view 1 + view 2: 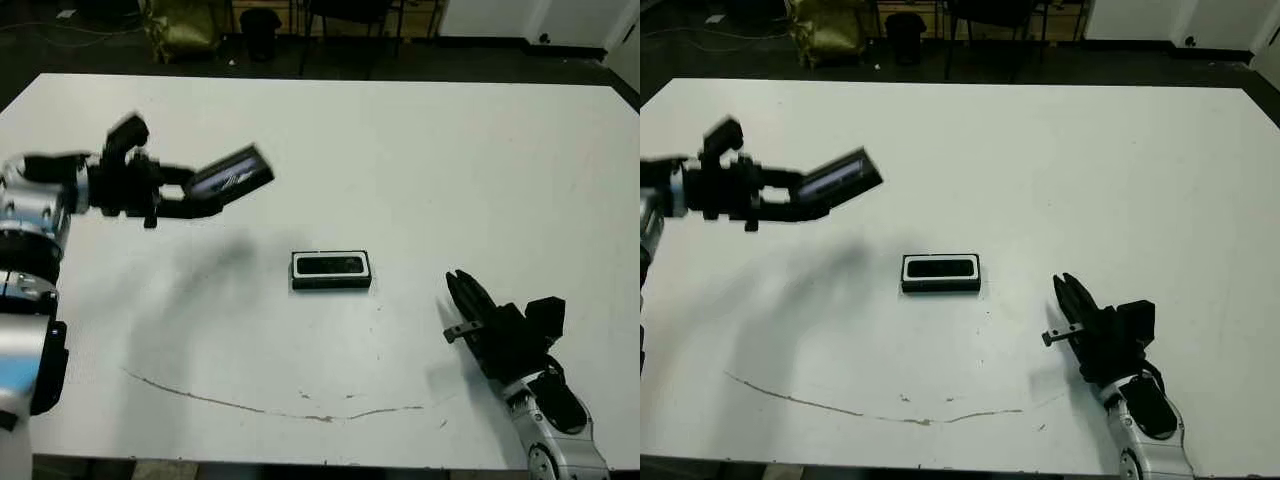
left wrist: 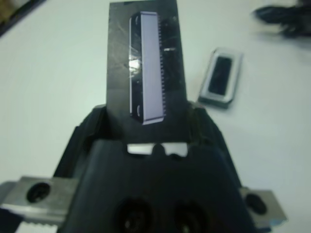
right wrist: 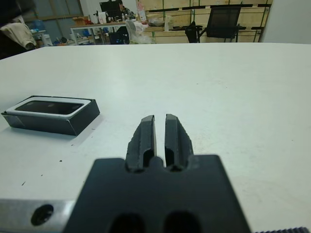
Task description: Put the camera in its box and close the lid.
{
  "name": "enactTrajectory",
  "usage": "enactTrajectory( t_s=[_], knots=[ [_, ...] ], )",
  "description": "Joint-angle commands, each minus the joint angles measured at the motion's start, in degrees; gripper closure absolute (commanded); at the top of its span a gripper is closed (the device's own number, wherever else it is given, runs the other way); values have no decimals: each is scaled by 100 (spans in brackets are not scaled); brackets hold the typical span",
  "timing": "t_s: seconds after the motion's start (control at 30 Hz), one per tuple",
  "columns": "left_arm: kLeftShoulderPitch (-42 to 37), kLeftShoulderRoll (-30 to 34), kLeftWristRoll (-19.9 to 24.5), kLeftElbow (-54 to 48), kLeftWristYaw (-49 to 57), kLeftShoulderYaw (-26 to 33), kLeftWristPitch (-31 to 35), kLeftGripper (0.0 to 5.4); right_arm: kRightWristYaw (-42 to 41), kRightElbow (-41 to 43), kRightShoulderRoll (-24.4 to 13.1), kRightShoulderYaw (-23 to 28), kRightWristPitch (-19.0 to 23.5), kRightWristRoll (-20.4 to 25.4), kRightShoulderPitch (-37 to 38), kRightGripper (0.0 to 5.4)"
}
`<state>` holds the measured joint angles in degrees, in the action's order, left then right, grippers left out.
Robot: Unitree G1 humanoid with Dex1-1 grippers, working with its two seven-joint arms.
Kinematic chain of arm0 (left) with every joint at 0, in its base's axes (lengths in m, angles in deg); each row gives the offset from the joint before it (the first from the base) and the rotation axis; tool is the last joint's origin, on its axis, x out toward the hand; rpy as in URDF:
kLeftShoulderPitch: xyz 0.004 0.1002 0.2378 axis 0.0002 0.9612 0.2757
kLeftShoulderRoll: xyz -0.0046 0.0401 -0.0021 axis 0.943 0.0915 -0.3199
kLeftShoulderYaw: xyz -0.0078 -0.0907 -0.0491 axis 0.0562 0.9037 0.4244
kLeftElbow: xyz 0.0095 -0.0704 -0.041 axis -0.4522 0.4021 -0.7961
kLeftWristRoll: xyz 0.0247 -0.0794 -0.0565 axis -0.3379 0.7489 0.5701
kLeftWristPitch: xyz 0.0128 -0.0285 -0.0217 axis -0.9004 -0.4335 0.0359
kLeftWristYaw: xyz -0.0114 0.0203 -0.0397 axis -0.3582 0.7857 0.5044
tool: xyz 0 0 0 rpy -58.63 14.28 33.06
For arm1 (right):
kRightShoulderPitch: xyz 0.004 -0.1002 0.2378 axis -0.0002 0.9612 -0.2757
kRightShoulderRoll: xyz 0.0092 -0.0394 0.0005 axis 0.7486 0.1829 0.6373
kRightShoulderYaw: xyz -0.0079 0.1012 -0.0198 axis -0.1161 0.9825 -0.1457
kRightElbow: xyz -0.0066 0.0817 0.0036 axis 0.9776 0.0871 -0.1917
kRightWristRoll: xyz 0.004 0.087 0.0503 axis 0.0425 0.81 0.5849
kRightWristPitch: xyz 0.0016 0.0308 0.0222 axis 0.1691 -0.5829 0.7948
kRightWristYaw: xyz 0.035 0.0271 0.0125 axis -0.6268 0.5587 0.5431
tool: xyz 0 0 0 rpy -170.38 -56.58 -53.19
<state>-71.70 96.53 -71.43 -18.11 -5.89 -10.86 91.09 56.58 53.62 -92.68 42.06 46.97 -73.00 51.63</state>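
head view: my left gripper [image 1: 190, 197] pinches the lid [image 1: 231, 175] above the table [image 1: 420, 150] at ten o'clock of the box [image 1: 331, 271], which holds the camera [image 1: 331, 265]. right wrist view: my right gripper [image 3: 160, 130], fingers pressed together, empty.

We see a white table [image 1: 450, 170] with a thin dark scuff line near its front. The box [image 1: 331, 271] has black walls and white lining, with the matte black camera [image 1: 331, 265] inside. The lid [image 2: 145, 68] is black with a glossy pale grey strip. Both grippers have black fingers [image 3: 155, 138] on silver arms.
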Motion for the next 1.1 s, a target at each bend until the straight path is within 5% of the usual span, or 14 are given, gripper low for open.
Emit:
enactTrajectory(
  t_s=[0.03,0.23,0.83,1.1],
  knots=[
    [206,29,220,-923,-213,-122,590,301,78,25,-12,-1,81,-40,70,540],
    [260,-131,216,-1623,-502,-725,1131,301,124,72,-26,-32,93,-96,129,540],
    [727,-479,-61,-1138,-444,-1514,1528,301,62,-102,-33,-65,-96,-85,98,540],
    [970,-504,-179,-1094,-194,-1485,998,301,28,-135,-30,-81,-85,-44,89,540]
  ],
)
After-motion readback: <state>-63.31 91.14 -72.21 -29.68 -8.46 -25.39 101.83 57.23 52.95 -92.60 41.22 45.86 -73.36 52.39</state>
